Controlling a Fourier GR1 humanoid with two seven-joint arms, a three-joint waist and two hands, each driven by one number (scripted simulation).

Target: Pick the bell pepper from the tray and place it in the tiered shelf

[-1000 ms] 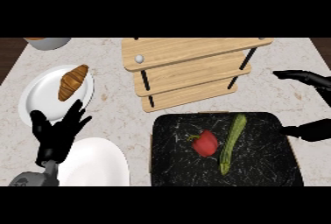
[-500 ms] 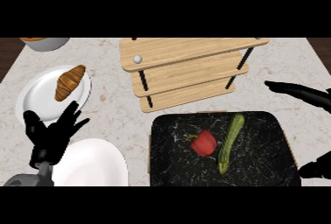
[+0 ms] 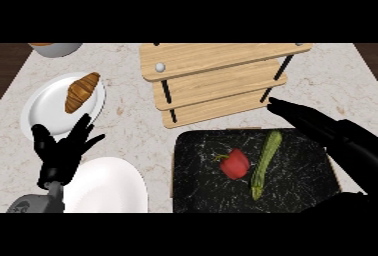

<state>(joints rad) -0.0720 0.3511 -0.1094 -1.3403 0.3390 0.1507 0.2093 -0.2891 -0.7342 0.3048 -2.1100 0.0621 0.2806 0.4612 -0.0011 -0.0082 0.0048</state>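
A red bell pepper (image 3: 235, 163) is lying on the black marbled tray (image 3: 193, 170), left of the tray's middle, with its green stem pointing left. A long green zucchini (image 3: 263, 163) is lying just beside it to the right, running from the tray's upper edge down toward its lower part; the two are close, but whether they are touching cannot be told. Neither is being held.

The right hand (image 3: 317, 125) is stretched over the tray's upper right corner, with its fingers extended and relaxed and pointing up-left toward the tiered shelf (image 3: 221, 80). Nothing is being held by it, and it is apart from the bell pepper. Whether its fingertips are touching the shelf's lowest board cannot be told.

The wooden tiered shelf is standing just beyond the tray, with light boards stepped one above another on black posts. A small pale ball (image 3: 159, 66) is resting near the left end of its top board.

The left hand (image 3: 63, 150) is resting open at the left, fingers up and spread, between two white plates. A croissant (image 3: 81, 92) is lying on the farther plate (image 3: 44, 102); the nearer plate (image 3: 107, 186) is partly covered by the hand. A bowl (image 3: 56, 48) is cut off by the upper left edge.

No brand, label or writing can be read anywhere.
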